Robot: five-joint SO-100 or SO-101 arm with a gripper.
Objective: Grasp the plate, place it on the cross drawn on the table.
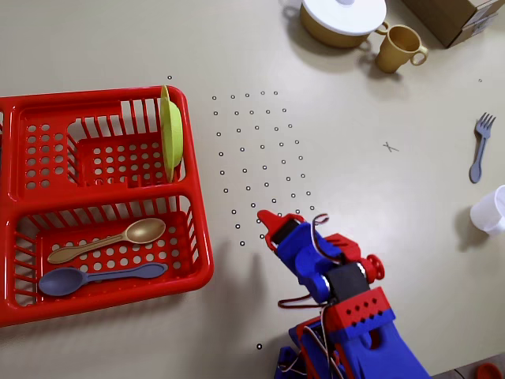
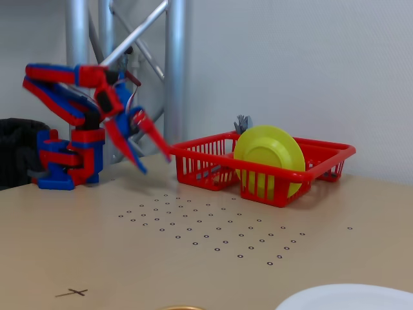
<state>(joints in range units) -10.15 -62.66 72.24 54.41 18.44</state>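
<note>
The lime-green plate (image 1: 171,130) stands on its edge in the upper slots of the red dish rack (image 1: 199,237). In the fixed view the plate (image 2: 269,158) faces the camera inside the rack (image 2: 329,155). My gripper (image 1: 272,222) is open and empty, hovering above the dotted grid to the right of the rack in the overhead view and well apart from the plate. In the fixed view the gripper (image 2: 152,161) points down with its jaws spread, to the left of the rack. The small grey cross (image 1: 390,147) is drawn on bare table, and also shows in the fixed view (image 2: 72,292).
A gold spoon (image 1: 110,240) and a blue spoon (image 1: 95,278) lie in the rack's lower tray. A white-lidded yellow pot (image 1: 343,16), a yellow cup (image 1: 398,47) and a cardboard box (image 1: 458,16) stand at the top. A grey fork (image 1: 479,146) and a white cup (image 1: 491,209) are at the right.
</note>
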